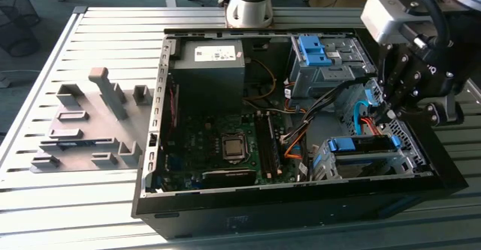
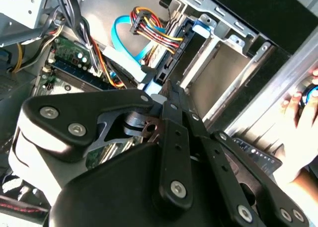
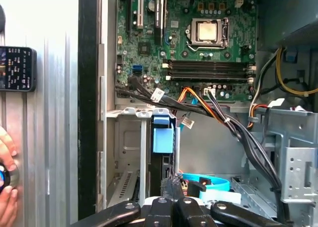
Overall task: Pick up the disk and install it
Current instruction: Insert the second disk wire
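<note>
The disk (image 1: 362,145) sits in the metal drive cage (image 1: 330,165) at the near corner of the open computer case, on the exterior view's right, its blue frame showing on top. In the first wrist view the disk (image 3: 162,137) stands on edge in the cage slot, a blue tab at its end. My gripper (image 1: 388,115) hangs just over the disk's cable end. Its black fingers (image 3: 174,185) are pressed together with nothing between them, the tips (image 2: 166,95) at the disk's edge (image 2: 174,55).
A taller blue bracket (image 1: 312,50) stands in the far cage, a dark grey box (image 1: 214,64) beside it. Orange and blue cables (image 1: 364,117) run close to the gripper. A grey fixture plate (image 1: 90,126) lies on the exterior view's left. A person's hand (image 2: 298,122) rests outside the case wall.
</note>
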Controlling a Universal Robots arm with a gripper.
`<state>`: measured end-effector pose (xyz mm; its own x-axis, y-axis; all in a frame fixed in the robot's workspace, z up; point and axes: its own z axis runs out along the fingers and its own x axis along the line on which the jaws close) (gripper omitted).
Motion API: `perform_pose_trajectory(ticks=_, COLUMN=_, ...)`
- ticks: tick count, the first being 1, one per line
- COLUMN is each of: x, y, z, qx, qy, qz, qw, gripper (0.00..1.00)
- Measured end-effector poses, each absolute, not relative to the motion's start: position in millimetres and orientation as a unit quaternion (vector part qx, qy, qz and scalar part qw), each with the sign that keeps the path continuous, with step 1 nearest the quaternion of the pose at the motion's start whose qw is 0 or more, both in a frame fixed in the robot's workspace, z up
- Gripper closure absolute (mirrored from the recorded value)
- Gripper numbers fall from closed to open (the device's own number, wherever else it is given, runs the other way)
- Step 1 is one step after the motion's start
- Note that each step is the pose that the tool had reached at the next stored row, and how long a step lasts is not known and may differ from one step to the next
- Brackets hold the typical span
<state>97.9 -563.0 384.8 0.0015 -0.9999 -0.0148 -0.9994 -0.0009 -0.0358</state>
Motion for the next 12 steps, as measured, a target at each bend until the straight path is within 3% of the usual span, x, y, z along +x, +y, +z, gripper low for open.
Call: perform_pose_trajectory(ticks=12, x=98, y=-549, z=392, qx=-0.707, qy=0.707, qz=-0.004, qw=0.014, gripper=0.89)
